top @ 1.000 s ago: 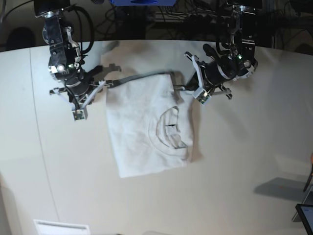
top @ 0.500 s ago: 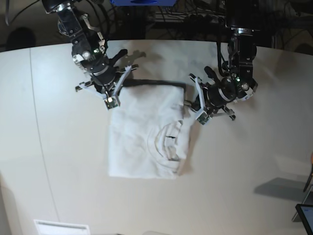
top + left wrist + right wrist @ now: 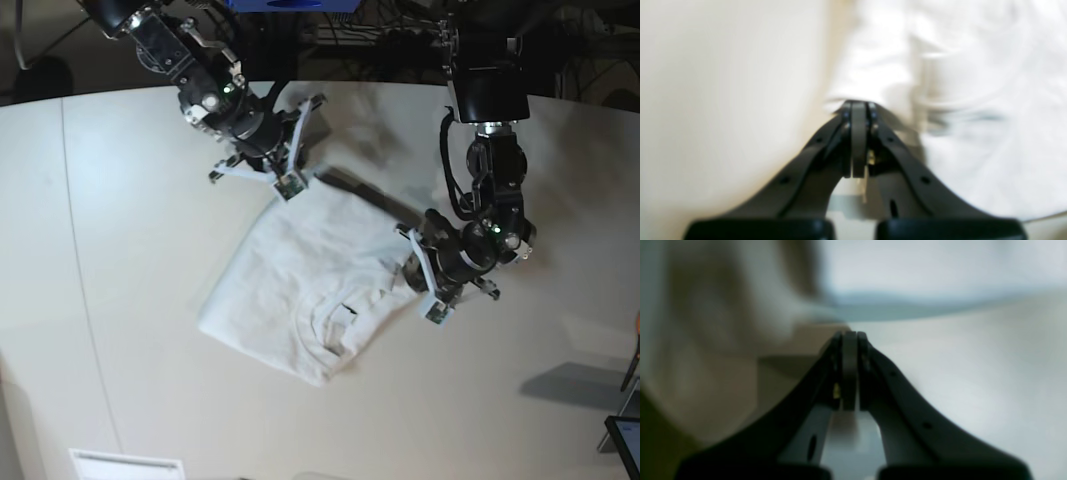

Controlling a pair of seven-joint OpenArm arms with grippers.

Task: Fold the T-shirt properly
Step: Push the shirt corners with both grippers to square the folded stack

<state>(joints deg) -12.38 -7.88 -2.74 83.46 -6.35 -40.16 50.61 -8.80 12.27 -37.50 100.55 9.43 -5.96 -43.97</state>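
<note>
The white T-shirt lies folded and skewed on the table, collar opening toward the front. At its far corner my right gripper is shut on the fabric. My left gripper is shut on the shirt's right edge. In the left wrist view the closed left gripper pinches a fold of the T-shirt, which spreads to the right. The right wrist view is blurred: the right gripper has its jaws together at a pale cloth edge, with the T-shirt beyond.
The pale table curves away at the back, where dark equipment and cables stand. A white label sits at the front left edge. A dark screen corner shows at the far right.
The shirt has been dragged and turned, so its far edge now slants. The right gripper moved right along the back; the left gripper moved toward the front. Both stayed shut.
</note>
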